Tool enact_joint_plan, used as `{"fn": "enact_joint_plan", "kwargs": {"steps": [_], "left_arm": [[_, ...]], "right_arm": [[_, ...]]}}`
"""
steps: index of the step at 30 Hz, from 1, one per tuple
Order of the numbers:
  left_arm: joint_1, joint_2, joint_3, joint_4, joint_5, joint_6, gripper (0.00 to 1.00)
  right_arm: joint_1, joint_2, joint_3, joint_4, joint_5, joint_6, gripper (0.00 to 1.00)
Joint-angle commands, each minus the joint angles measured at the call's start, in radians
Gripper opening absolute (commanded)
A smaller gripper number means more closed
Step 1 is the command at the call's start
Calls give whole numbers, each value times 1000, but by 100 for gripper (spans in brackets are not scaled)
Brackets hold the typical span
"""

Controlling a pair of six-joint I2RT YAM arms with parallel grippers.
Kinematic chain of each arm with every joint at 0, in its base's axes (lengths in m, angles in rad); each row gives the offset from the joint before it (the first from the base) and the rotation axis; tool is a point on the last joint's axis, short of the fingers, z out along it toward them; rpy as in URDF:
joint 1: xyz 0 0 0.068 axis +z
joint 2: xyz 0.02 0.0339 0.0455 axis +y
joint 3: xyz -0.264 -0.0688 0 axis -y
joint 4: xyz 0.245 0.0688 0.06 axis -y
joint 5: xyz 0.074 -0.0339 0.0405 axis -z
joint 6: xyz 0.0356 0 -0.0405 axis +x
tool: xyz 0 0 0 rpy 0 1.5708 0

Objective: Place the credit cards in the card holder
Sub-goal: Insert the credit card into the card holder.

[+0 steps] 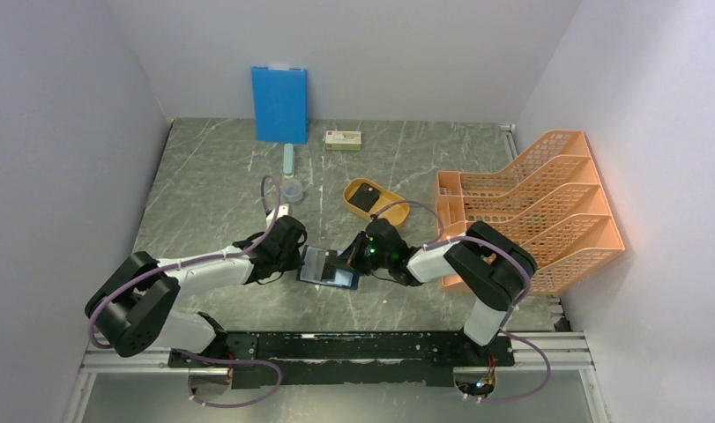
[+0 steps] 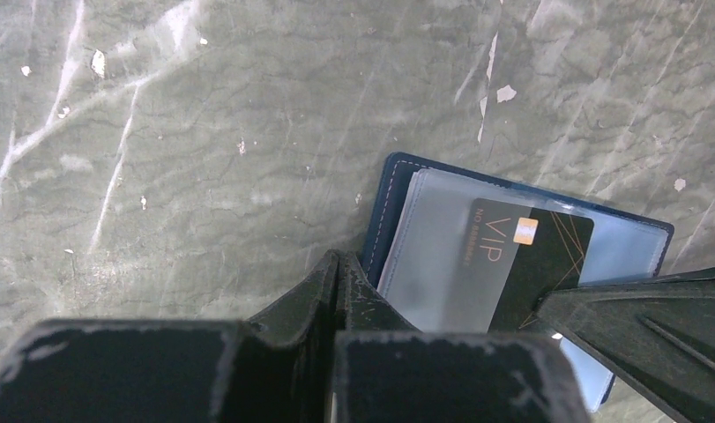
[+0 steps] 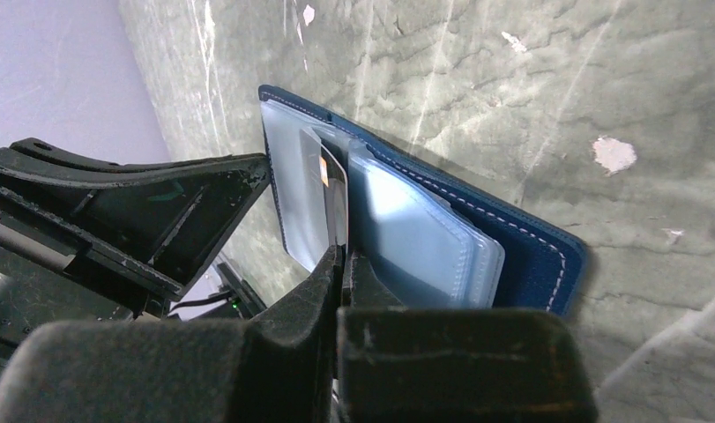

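The card holder [image 1: 329,267] lies open on the table between the two arms, navy outside [image 3: 530,247] with clear sleeves inside [image 2: 442,256]. My right gripper [image 3: 343,256] is shut on a black VIP credit card [image 2: 530,264], held on edge [image 3: 334,189] with its far end among the sleeves. My left gripper [image 2: 338,257] is shut with nothing between its fingers, its tips at the holder's left edge [image 2: 382,211]. In the top view the left gripper [image 1: 294,256] and the right gripper [image 1: 355,256] flank the holder.
A yellow oval tray [image 1: 384,209] behind the holder carries a dark card-like rectangle [image 1: 365,196]. Further back are a bright blue board [image 1: 279,104], a small box [image 1: 344,139], a pale green stick [image 1: 288,159] and a clear round lid [image 1: 294,189]. An orange file rack [image 1: 530,207] fills the right side.
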Motion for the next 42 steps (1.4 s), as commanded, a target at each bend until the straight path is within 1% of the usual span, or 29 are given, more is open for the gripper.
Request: {"fn": "enact_joint_plan", "kwargs": {"steps": [1,5,11,14,16,18,20,28,39,42], "left_arm": [[-3,17,-46,-90,82,-3,5],[-3,19,-46,-89,82,-3,5],[-3,13,-45,-93,80,0,5],[-3,12,-43,-93,82,0,5],[-3,8,-43,-94,82,-1,5],[-3,4,-43,-94,82,-1,5],[-4,0,-43,-93,85,0,5],[-3,-5,-56,-72,117,-15,5],[-3,-52,-88,-40,160,-38,5],[-3,-67,-91,-48,153,-45,5]], "right_arm": [[26,44,7,-33,21,16,0],[42,56,23,-19,6,10,0],[49,9,13,-25,8,-14,0],[49,-1,15,-31,3,-18,20],[49,-4,17,-34,-1,-19,31],[49,-5,23,-40,-4,-20,38],[50,-6,26,-48,-7,-21,42],[71,-9,29,-48,-12,12,48],[99,41,103,-71,-14,10,47],[102,44,138,-134,3,-19,47]]}}
